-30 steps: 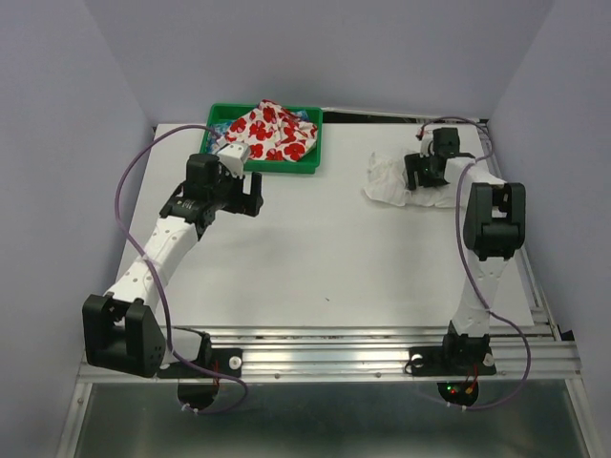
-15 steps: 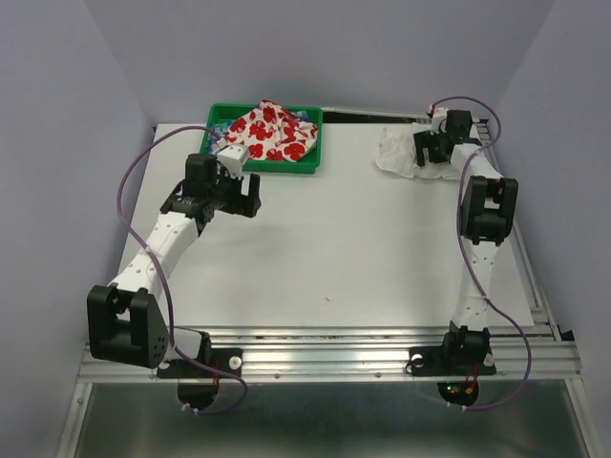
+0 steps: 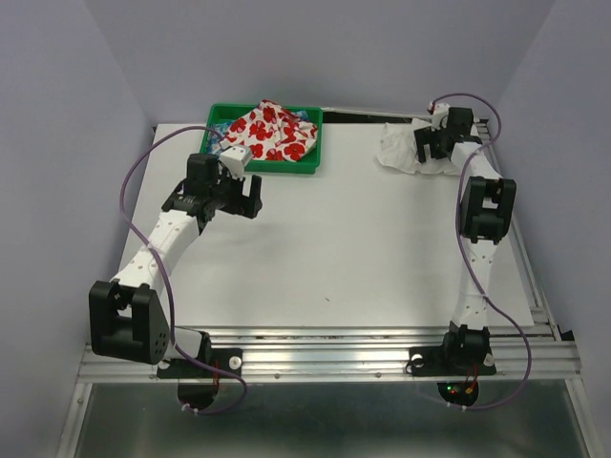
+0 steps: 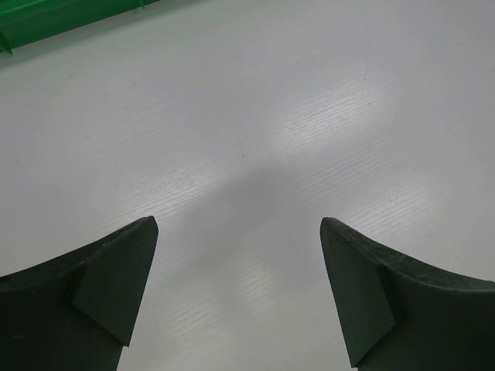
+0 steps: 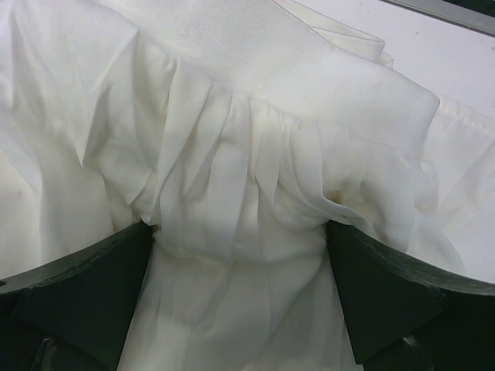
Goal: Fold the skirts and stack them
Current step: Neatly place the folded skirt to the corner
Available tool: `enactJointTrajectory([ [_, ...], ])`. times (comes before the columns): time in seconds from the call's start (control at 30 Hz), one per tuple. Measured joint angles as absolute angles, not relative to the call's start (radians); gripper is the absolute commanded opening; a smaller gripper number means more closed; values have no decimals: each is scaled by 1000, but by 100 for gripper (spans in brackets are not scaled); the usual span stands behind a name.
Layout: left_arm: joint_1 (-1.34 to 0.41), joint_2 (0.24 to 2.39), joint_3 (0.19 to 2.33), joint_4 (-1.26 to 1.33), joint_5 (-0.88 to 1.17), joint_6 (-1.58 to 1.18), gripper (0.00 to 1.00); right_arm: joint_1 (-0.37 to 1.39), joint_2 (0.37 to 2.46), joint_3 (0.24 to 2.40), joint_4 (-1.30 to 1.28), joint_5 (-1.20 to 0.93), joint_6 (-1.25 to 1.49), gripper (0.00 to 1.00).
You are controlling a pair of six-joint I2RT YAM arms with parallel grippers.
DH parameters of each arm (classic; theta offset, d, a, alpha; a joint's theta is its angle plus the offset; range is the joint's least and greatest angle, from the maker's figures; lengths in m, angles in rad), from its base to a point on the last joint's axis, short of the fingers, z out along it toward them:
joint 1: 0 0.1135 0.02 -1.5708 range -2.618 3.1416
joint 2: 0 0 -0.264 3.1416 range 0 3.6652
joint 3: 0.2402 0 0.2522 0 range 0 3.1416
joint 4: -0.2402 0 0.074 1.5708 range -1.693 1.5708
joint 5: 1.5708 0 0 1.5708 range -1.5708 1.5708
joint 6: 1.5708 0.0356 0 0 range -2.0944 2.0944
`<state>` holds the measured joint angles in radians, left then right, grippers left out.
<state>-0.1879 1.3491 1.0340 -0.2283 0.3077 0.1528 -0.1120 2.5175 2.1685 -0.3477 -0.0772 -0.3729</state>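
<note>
The plain white skirt [image 3: 396, 149] lies crumpled at the table's back right. My right gripper [image 3: 435, 146] is pressed down onto it. In the right wrist view the jaws stand wide apart with the ruffled cloth [image 5: 232, 147] bunched between them [image 5: 236, 228]; the straight waistband runs across the top. The poppy-flowered skirt [image 3: 268, 132] sits heaped in the green tray [image 3: 267, 168] at the back left. My left gripper [image 3: 250, 197] is open and empty just in front of the tray, over bare table [image 4: 238, 222].
The green tray's edge shows at the top left of the left wrist view [image 4: 46, 19]. The table's back edge and right rail lie close to the right gripper. Purple cables loop off both arms.
My right arm has reached further back and right, and the white skirt has shifted toward the back edge with it. The left arm has barely moved.
</note>
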Motion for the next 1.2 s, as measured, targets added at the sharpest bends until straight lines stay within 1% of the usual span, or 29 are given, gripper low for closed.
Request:
enactJointTrajectory([
  [0.2, -188, 1346, 1057, -226, 305, 162, 99, -112, 2461, 2173, -415, -94, -313, 100],
  [0.3, -188, 1330, 1068, -221, 297, 167, 99, -114, 2402, 2216, -464, -106, -280, 100],
  [0.4, -188, 1298, 1077, -220, 282, 170, 99, -118, 2297, 2266, -468, -123, -258, 100],
  [0.6, -188, 1247, 1105, -215, 244, 176, 99, -118, 2046, 2254, -490, -175, -257, 100],
  [0.67, -188, 1239, 1109, -213, 222, 175, 99, -118, 1939, 2181, -501, -208, -259, 100],
  [0.73, -188, 1234, 1111, -222, 213, 175, 99, -118, 1813, 2064, -544, -253, -271, 100],
  [0.83, -187, 1229, 1115, -253, 225, 188, 99, -118, 1714, 1942, -611, -306, -287, 100],
  [0.97, -187, 1167, 1061, -257, 237, 204, 99, -118, 1541, 1613, -685, -374, -292, 100],
  [1.0, -187, 1131, 1026, -252, 241, 209, 99, -118, 1522, 1569, -682, -379, -292, 100],
  [1.1, -187, 1031, 942, -247, 245, 224, 99, -118, 1389, 1291, -711, -404, -289, 100],
  [1.2, -187, 941, 861, -249, 250, 247, 99, -118, 1300, 1139, -721, -408, -282, 100],
])
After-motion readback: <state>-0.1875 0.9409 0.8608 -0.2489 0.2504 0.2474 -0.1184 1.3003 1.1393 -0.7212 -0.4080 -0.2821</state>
